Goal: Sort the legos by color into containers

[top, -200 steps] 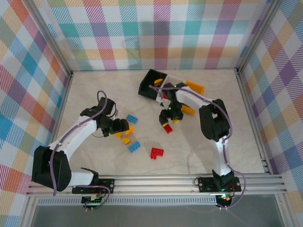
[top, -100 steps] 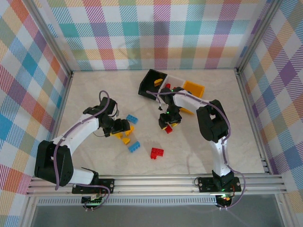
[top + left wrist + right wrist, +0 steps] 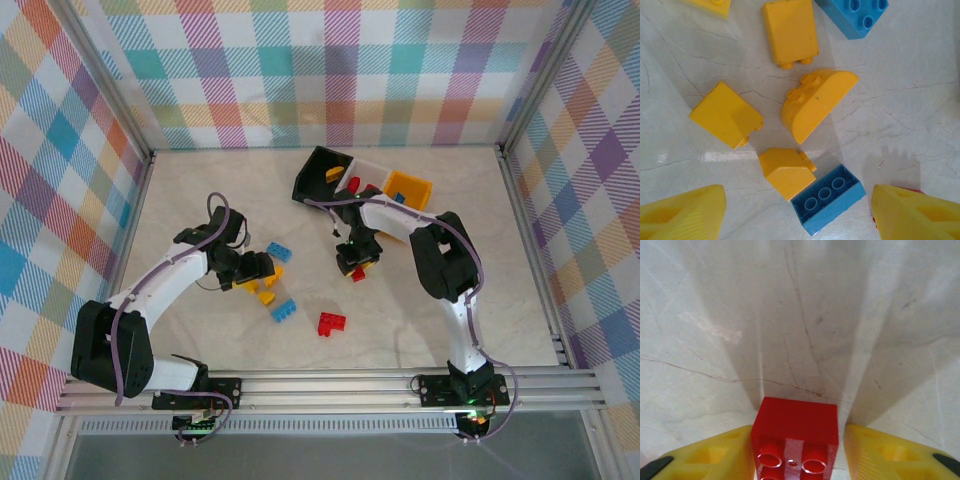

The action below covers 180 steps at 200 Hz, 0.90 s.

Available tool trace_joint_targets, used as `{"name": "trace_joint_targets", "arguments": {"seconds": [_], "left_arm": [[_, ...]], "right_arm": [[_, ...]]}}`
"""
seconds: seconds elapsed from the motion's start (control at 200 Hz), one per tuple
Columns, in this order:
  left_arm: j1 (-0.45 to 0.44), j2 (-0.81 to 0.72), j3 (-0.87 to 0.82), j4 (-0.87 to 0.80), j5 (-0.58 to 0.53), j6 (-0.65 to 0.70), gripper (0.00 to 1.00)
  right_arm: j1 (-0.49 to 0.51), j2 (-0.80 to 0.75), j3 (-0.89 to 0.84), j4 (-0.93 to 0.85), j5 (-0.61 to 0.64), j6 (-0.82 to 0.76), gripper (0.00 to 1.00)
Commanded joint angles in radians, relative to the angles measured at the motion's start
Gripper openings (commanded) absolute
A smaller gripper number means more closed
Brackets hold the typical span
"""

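A small red lego (image 3: 795,422) lies on the table between the yellow fingers (image 3: 715,455) of my right gripper (image 3: 796,440); the left finger touches it and a slim gap remains at the right one. From above, this gripper (image 3: 357,266) is just in front of the containers: black bin (image 3: 312,165), white bin (image 3: 375,163), orange bin (image 3: 415,185). My left gripper (image 3: 797,200) hangs open over a blue lego (image 3: 832,197) and several yellow legos (image 3: 815,102), holding nothing; from above it (image 3: 262,278) is left of centre.
Loose on the table are a blue brick (image 3: 279,251), another blue one (image 3: 284,310) and a red piece (image 3: 331,323). A red brick (image 3: 353,184) lies in the white bin and a yellow one (image 3: 334,174) in the black bin. Plaid walls enclose the table.
My right gripper has dropped lower over the red lego and its fingers have closed in around it. The left arm has barely moved.
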Motion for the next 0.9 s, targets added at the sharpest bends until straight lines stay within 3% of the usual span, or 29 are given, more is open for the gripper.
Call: {"name": "trace_joint_targets", "arguments": {"seconds": [0.0, 0.11, 0.295, 0.46, 0.67, 0.895], "left_arm": [[0.016, -0.009, -0.014, 0.014, 0.016, -0.019, 0.77], [0.016, 0.008, -0.001, 0.016, 0.022, -0.018, 0.77], [0.016, 0.022, 0.02, 0.016, 0.023, -0.014, 0.77], [0.016, 0.025, 0.022, 0.003, 0.019, 0.001, 0.77], [0.016, 0.007, 0.017, -0.023, 0.01, 0.008, 0.77], [0.016, -0.023, 0.015, -0.062, -0.005, 0.016, 0.77]], "right_arm": [[0.005, 0.002, -0.02, 0.01, -0.011, 0.01, 0.41], [0.006, -0.008, -0.008, 0.005, -0.005, 0.017, 0.32], [-0.003, -0.055, 0.066, -0.03, 0.001, 0.026, 0.32], [-0.066, -0.063, 0.235, -0.048, -0.077, 0.08, 0.32], [-0.144, 0.059, 0.526, -0.079, -0.081, 0.124, 0.32], [-0.202, 0.214, 0.707, -0.056, -0.041, 0.147, 0.32]]}}
